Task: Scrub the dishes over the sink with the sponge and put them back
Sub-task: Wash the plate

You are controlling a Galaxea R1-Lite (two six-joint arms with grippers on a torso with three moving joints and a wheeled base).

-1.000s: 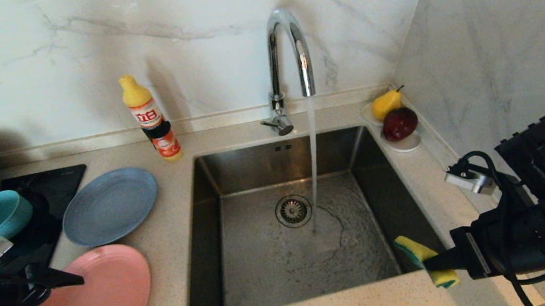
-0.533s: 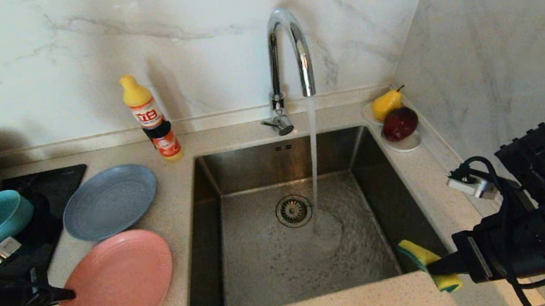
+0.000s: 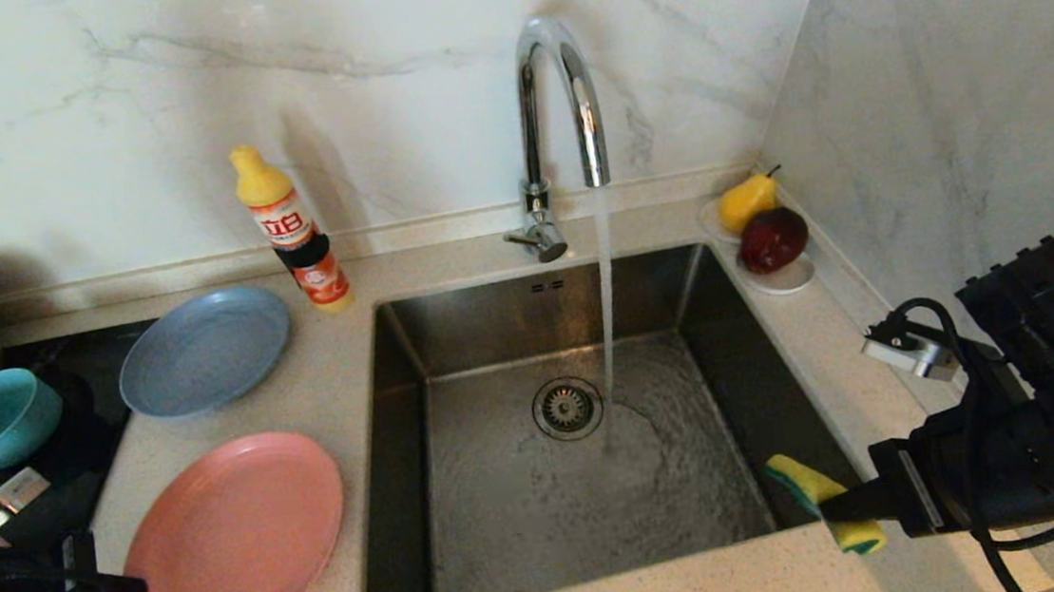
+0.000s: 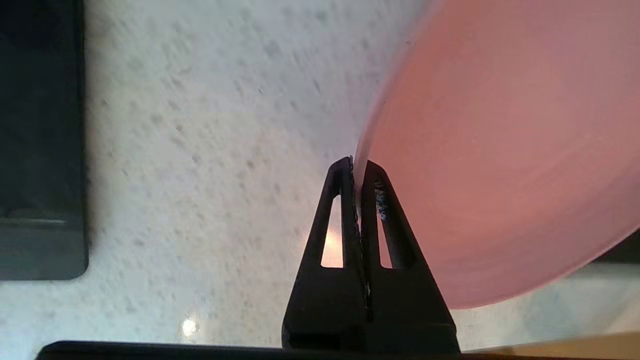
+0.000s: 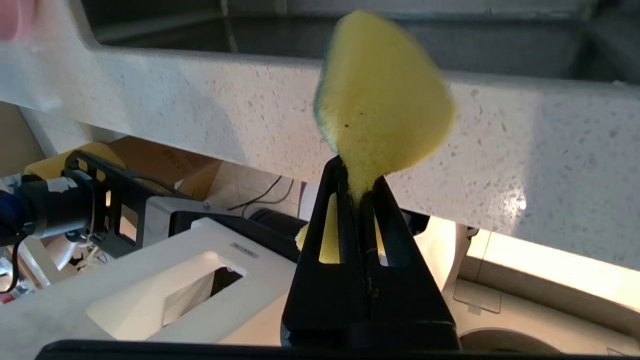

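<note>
The speckled stone bench (image 3: pixel 328 418) frames the square brushed-steel sink (image 3: pixel 508 517), its basin open under water running from the chrome gooseneck faucet (image 3: pixel 557 93). The matte pink plate (image 3: pixel 234 541) lies near the sink's left rim; the left gripper (image 3: pixel 137 586) has its fingers pinching the plate's thin outer edge. At the sink's near right corner, the right gripper (image 3: pixel 836 505) pinches the bent yellow-green sponge (image 3: pixel 817 500).

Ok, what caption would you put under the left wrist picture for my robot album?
Left end effector pinching the rim of the pink plate above the speckled counter.
</note>
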